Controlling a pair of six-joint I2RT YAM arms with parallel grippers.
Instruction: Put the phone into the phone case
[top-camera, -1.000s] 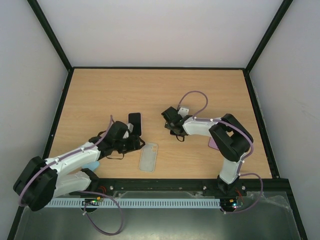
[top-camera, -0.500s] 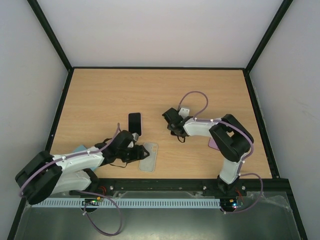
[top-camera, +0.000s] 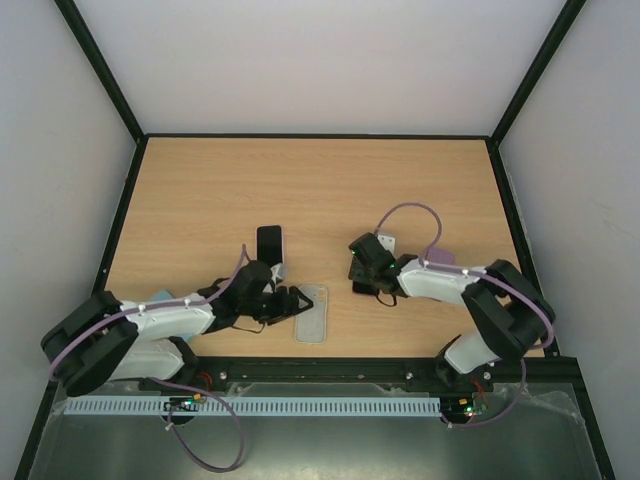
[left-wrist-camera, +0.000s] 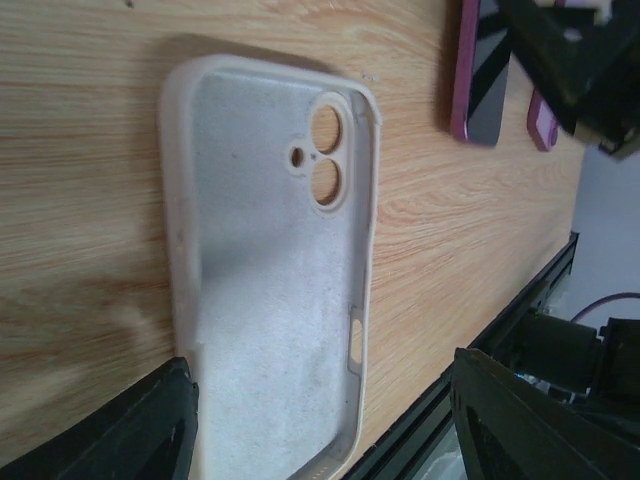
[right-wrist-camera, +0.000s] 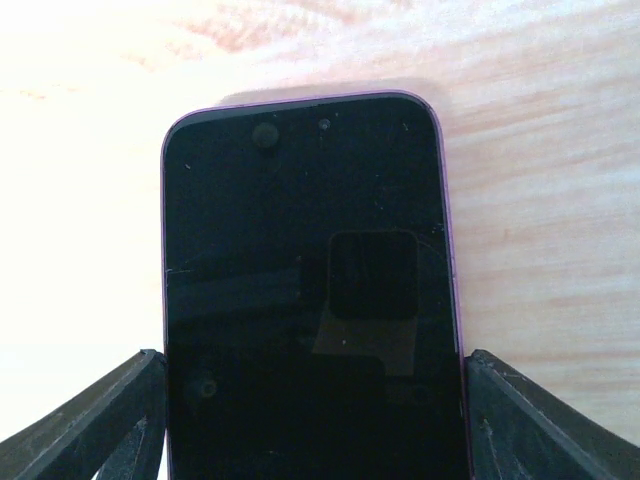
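The pale, translucent phone case (top-camera: 312, 313) lies open side up near the table's front edge, its camera holes showing in the left wrist view (left-wrist-camera: 270, 270). My left gripper (top-camera: 290, 302) is open at the case. One finger (left-wrist-camera: 150, 425) sits against the case's long edge and the other stands well apart from it. The phone (right-wrist-camera: 310, 290), with a black screen and a purple rim, lies flat on the wood. My right gripper (right-wrist-camera: 314, 362) is shut on it, a finger pressed on each long side. From above, the phone (top-camera: 359, 288) peeks out under the right gripper (top-camera: 366, 275).
A second dark phone (top-camera: 269, 243) lies just behind my left wrist. A purple flat object (top-camera: 441, 257) is partly hidden behind the right arm. The black front rail (top-camera: 320, 368) runs close in front of the case. Walls enclose the table on three sides.
The left gripper swung forward and right from beside the dark phone to the case, which slid slightly right. The right gripper narrowed onto the purple-rimmed phone and moved right and nearer.
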